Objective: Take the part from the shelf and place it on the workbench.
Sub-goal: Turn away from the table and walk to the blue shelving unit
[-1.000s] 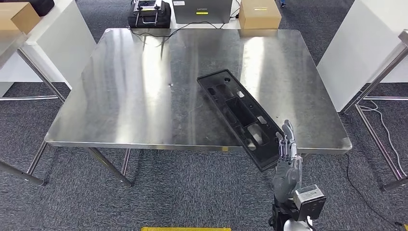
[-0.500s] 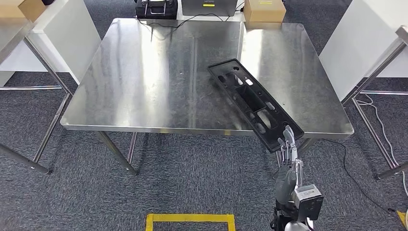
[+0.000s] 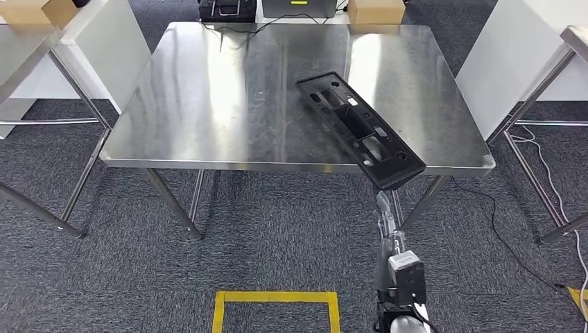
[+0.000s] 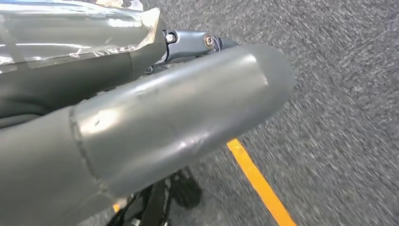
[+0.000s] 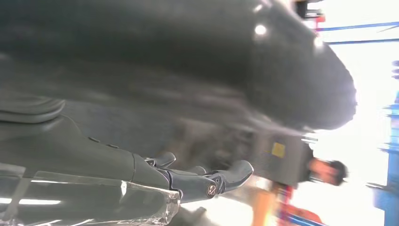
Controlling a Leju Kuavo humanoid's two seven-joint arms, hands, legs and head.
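Note:
The long black plastic part (image 3: 360,128) lies flat and diagonal on the steel workbench (image 3: 222,90), and its near end juts a little over the front edge at the right. My right hand (image 3: 387,220) hangs below that end, in front of the bench, fingers straight and pointing up, holding nothing and apart from the part. In the right wrist view its dark fingers (image 5: 207,183) stretch out against a blurred, largely bright background. My left hand (image 4: 141,122) hangs over the carpet with its thick grey thumb out and nothing in it.
White cabinets stand at the left (image 3: 104,41) and right (image 3: 506,48) of the bench. A cardboard box (image 3: 374,10) and a black case (image 3: 225,8) sit beyond its far edge. A yellow square (image 3: 276,312) marks the carpet near me. Cables (image 3: 548,173) trail at the right.
The whole view has pulled back from the bench. My right hand has dropped away from the part's near end, and the part stays on the bench.

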